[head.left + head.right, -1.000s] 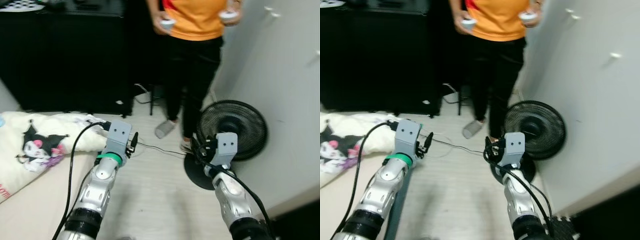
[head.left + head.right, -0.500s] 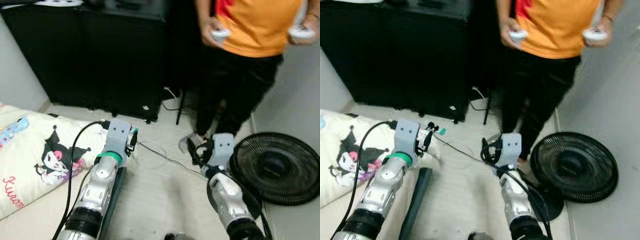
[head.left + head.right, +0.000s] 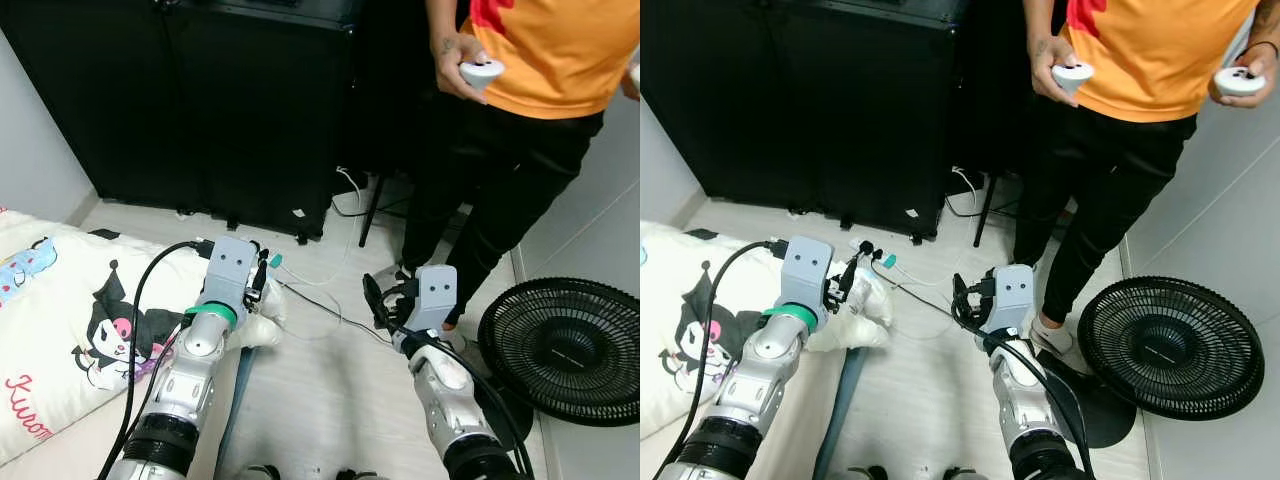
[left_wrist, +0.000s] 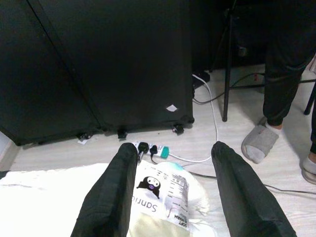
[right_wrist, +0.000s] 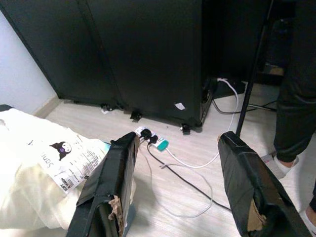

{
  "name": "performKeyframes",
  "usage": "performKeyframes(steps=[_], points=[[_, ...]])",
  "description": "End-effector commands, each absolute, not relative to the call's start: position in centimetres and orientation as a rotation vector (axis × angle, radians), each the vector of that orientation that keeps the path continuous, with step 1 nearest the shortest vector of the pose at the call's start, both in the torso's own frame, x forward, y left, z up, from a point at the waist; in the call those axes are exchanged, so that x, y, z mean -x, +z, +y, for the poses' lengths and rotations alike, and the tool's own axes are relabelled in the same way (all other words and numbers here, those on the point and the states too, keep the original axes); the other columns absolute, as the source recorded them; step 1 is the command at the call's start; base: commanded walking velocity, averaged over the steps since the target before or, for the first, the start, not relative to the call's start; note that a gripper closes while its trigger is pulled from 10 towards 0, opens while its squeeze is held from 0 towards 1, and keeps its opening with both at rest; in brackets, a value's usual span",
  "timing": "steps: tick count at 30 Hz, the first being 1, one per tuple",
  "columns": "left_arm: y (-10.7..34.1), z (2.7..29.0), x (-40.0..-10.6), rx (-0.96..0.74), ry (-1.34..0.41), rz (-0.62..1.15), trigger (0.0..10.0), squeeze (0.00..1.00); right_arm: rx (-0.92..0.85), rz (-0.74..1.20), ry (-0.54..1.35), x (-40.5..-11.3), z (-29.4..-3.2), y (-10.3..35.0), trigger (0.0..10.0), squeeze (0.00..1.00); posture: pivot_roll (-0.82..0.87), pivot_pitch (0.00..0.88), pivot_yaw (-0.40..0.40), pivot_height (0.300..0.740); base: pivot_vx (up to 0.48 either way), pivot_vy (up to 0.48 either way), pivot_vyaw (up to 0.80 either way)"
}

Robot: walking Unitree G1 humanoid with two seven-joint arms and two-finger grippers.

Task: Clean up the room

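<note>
Both my arms are raised at mid-frame over the pale wood floor [image 3: 330, 400]. My left gripper [image 4: 170, 192] stands with its jaws wide apart and empty; between its fingers [image 4: 111, 192] lies the corner of the white cartoon-print blanket [image 3: 70, 330], its care label [image 4: 165, 190] facing up. That blanket spreads across the lower left of the head views, its bunched corner just beside my left wrist. My right gripper [image 5: 180, 192] is likewise wide open and holds nothing; it hangs near frame centre.

A power strip [image 4: 148, 148] with plugs lies on the floor at the foot of the black cabinet [image 3: 230, 110], which fills the upper left. A thin cable [image 5: 190, 190] loops across the boards from it.

A person in an orange shirt [image 3: 1160, 50] stands upper right, a white controller [image 3: 1072, 74] in each hand. A black floor fan [image 3: 1170, 345] sits at lower right.
</note>
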State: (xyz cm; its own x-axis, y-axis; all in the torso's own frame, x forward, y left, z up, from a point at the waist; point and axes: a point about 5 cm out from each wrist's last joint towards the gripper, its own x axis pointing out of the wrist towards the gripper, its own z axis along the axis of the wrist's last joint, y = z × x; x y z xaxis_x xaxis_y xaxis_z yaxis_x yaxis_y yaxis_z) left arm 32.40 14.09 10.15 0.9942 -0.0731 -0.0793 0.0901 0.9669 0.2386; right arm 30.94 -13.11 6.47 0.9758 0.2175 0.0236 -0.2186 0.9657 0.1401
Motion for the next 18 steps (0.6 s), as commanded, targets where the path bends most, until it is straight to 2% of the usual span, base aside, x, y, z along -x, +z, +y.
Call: performKeyframes(steps=[1,18], points=[[9.32,13.96,-32.03,-0.240,-0.093,0.102,10.0,0.00,-0.140,0.010,0.210,-30.52,-13.38,5.89,10.0,0.00,0.03,0.053,0.024,0.735,0.000,0.000,0.00],[8.93,13.96,-31.93,-0.257,-0.100,0.116,10.0,0.00,-0.144,0.011,0.200,-30.50,-13.46,5.89,10.0,0.00,0.03,0.060,0.028,0.670,0.000,0.000,0.00]])
